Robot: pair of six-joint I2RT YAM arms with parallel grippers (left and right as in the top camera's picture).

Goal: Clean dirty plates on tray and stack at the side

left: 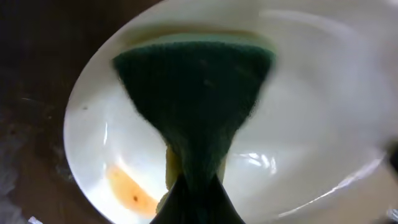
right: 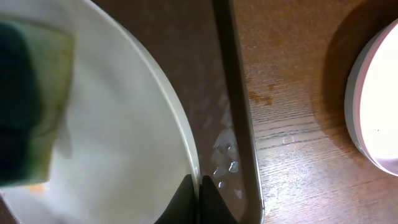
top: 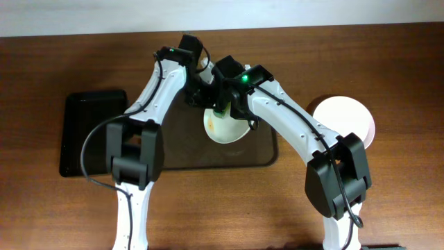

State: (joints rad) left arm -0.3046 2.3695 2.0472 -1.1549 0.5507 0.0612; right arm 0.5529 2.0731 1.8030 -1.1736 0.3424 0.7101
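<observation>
Closest in, the left end effector [left: 194,208] is clamped on a green sponge [left: 193,93], which is pinched at the waist and fans out away from the fingers, its face lying over the middle of the plate [left: 311,93]. The orange-brown smear [left: 130,190] is not under that fanned face. In the left wrist view it lies below and to the left of the sponge, just beside the pinch point, so I judge the next stroke has to draw the sponge back and sideways over it, not push outward.

The right end effector [right: 199,200] is pinched together on the plate's rim (the plate looks tipped up, not flat), so the left arm is the one placed to scrub.

Beyond the rim, the tray [right: 237,112] carries a few droplets [right: 224,163] along its edge. Farther right, on the wooden surface [top: 388,55] and well apart from the tray, sits the side plate [top: 343,121], where the stack belongs. A smaller black tray [top: 94,132] lies on the far left, leaving both arms room.
</observation>
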